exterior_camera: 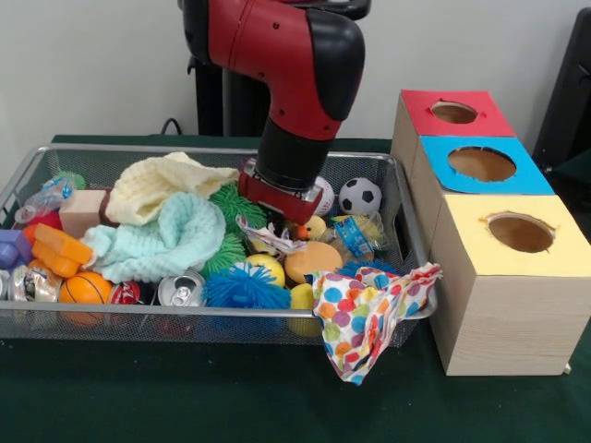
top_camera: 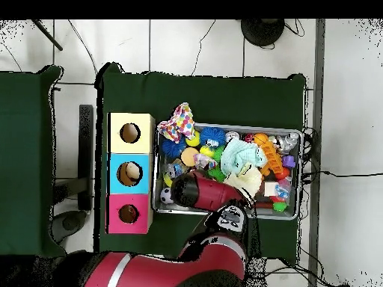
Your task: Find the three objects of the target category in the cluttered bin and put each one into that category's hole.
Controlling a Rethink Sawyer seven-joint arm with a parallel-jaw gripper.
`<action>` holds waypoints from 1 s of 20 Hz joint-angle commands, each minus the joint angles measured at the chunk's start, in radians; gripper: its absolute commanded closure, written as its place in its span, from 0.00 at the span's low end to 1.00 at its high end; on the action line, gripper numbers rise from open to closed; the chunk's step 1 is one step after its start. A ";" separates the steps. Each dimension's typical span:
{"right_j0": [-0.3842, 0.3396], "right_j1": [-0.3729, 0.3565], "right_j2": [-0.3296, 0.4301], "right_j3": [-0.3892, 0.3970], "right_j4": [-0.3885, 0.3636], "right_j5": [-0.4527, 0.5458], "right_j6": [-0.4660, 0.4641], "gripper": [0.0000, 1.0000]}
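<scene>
Fingers hidden among the toys, you cannot tell their state, gripper (exterior_camera: 297, 221) low in wire bin (exterior_camera: 404, 198), beside soccer ball (exterior_camera: 359, 196).

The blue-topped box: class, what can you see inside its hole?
In the overhead view, a pale rounded object shows inside the blue-topped box. In the front view its hole looks tan; the rest of the inside is covered.
</scene>
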 commanded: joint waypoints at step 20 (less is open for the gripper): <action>-0.380 -0.362 0.362 0.065 0.033 0.591 -0.059 1.00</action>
